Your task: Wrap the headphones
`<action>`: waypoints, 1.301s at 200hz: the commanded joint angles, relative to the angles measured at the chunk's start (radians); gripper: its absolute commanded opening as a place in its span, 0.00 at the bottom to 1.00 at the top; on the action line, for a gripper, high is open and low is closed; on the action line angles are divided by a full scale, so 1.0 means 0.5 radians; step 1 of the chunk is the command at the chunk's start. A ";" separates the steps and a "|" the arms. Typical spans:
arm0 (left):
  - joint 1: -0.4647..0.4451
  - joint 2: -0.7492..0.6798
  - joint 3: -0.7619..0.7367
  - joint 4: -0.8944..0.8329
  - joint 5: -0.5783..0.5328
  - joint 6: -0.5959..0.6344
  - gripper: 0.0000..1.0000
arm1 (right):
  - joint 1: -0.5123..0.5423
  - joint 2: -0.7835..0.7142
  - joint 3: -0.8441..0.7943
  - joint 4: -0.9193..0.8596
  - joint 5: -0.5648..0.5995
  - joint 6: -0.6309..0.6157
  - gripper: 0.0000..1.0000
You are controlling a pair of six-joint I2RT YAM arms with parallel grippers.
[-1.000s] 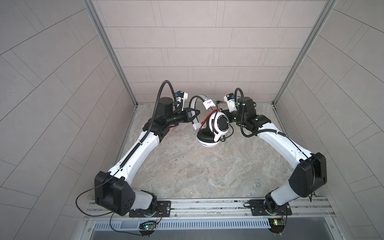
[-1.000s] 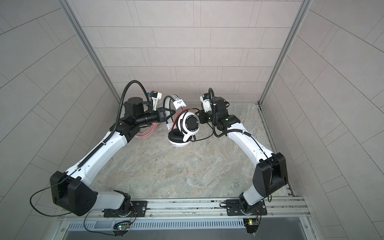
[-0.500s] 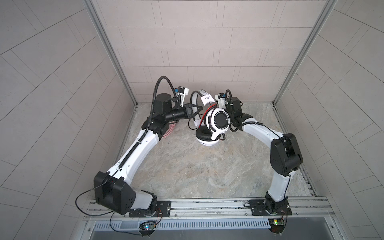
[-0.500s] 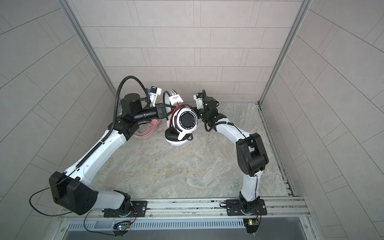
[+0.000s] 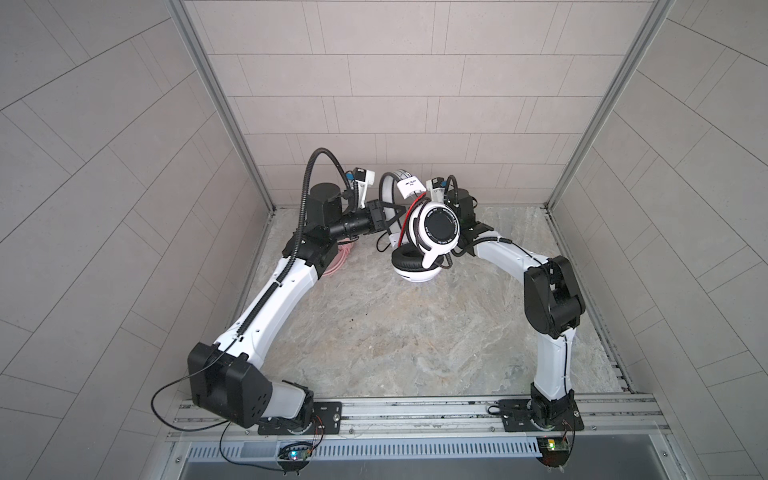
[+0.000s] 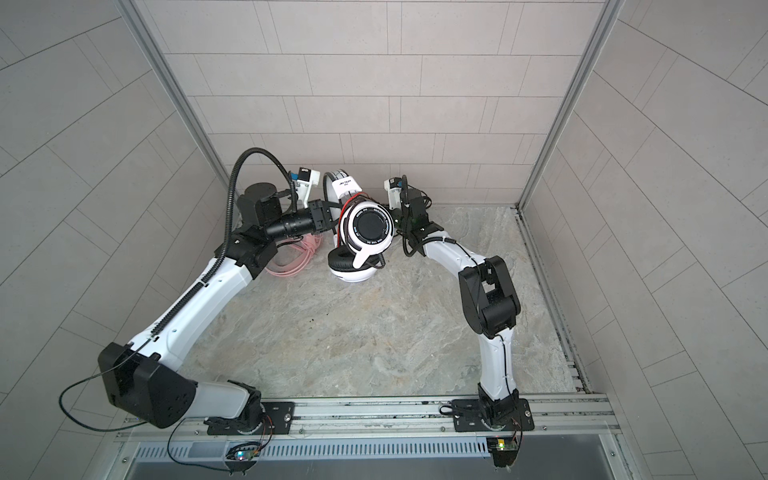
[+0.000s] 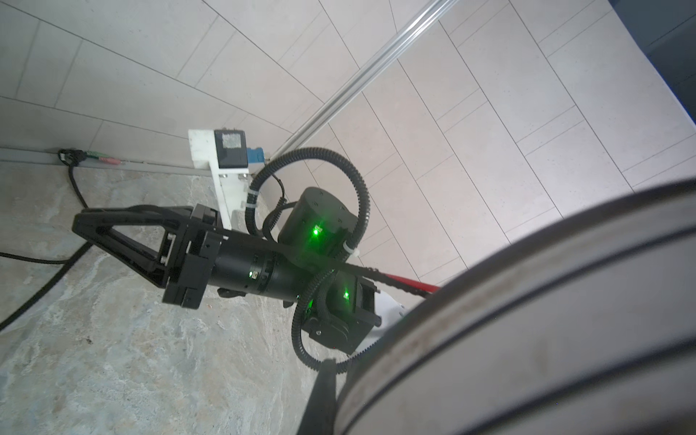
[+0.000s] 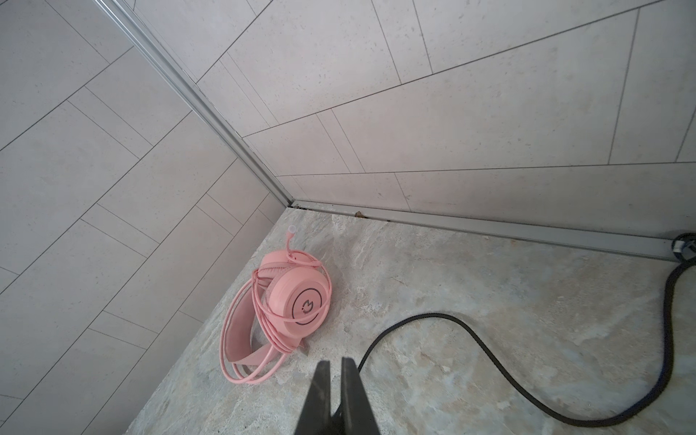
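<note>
Left gripper (image 5: 395, 212) clamps the band of the white-and-black striped over-ear headset (image 5: 436, 226); right gripper (image 8: 336, 364), pinched shut beside the long black cable (image 8: 429, 315), may have missed it, leaving slack to snag.

The left arm (image 5: 286, 291) and the right arm (image 5: 505, 257) share one build: glossy white link shells (image 5: 552, 365) between boxy matte-black joint housings (image 5: 552, 297), each mounted on a black base plate (image 5: 536, 417) fixed with screws, with black cabling (image 5: 262, 305) running along the white shells. A ribbed black conduit (image 5: 309, 174) arches over the left arm's cylindrical black motor (image 5: 324, 199) toward a white bracket (image 5: 364, 190) that bears a small black camera (image 5: 360, 173), and the right arm has the same fittings, with green lights (image 7: 316, 231) on its motor housings, a blue plug (image 7: 257, 154) beside its camera and a right gripper (image 7: 77, 223) of black open-frame triangular fingers
</note>
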 commanded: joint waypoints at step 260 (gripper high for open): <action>-0.011 0.019 0.043 0.314 -2.125 -0.249 0.00 | 1.128 -1.257 -0.894 -0.902 0.810 -0.575 0.10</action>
